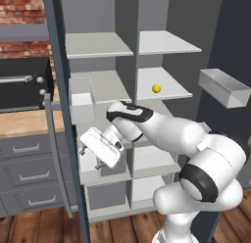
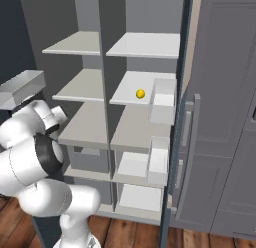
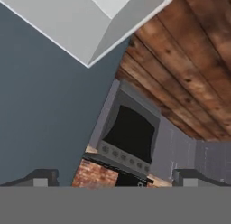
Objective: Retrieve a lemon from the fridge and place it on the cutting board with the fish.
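Note:
The fridge point(image 1: 122, 21) stands open, its light grey shelves bare except for the lemon point(image 1: 156, 88), a small yellow ball on the right half of the second shelf, which also appears in the right base view point(image 2: 140, 94). My gripper point(image 1: 91, 157) hangs open and empty below and left of the lemon, in front of the lower left shelves, pointing toward the left door. In the hand view its fingertips point(image 3: 41, 177) stand wide apart with nothing between them, facing the dark door panel point(image 3: 45, 105). The cutting board and the fish are out of view.
A black countertop oven point(image 1: 24, 83) sits on a wooden counter point(image 1: 24, 123) over grey drawers point(image 1: 29, 163), left of the fridge. Door bins jut out on both open doors point(image 1: 223, 87) point(image 2: 162, 99). A long pale handle point(image 2: 187, 142) runs down the right door.

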Controlling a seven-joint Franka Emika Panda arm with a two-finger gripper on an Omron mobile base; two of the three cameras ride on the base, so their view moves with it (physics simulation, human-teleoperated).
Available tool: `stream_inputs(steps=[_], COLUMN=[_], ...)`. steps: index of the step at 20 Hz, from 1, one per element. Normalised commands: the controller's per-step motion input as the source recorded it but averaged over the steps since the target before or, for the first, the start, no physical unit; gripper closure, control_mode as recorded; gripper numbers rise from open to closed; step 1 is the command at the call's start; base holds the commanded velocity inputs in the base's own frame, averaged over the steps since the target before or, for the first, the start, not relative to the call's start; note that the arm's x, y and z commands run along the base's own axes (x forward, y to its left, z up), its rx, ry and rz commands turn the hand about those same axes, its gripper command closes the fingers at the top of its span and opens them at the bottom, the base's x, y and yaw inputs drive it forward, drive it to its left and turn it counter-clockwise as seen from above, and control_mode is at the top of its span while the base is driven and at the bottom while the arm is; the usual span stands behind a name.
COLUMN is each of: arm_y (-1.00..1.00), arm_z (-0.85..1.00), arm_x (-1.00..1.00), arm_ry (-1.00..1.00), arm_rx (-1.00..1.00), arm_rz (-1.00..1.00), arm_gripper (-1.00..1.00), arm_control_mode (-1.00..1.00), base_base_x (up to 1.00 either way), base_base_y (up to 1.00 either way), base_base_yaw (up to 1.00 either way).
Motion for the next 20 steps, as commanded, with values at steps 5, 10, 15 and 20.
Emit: stream_inputs(steps=[5,10,15,20], arm_y=[-0.23,-0.6,-0.8,-0.99], arm_z=[0.61,0.23,0.01,0.01], arm_x=[-0.1,-0.05,0.0,0.0], arm_ry=[0.0,0.07,0.15,0.03], arm_rx=[0.11,0.07,0.01,-0.01], arm_rz=[0.0,-0.03,-0.09,-0.02], arm_gripper=[-1.0,-1.0,-1.0,-1.0], arm_control_mode=[-1.0,-1.0,-1.0,-1.0], base_base_x=[0.0,0.0,0.0,0.0], base_base_y=[0.0,0.0,0.0,0.0], base_base_yaw=[0.0,0.0,0.0,0.0])
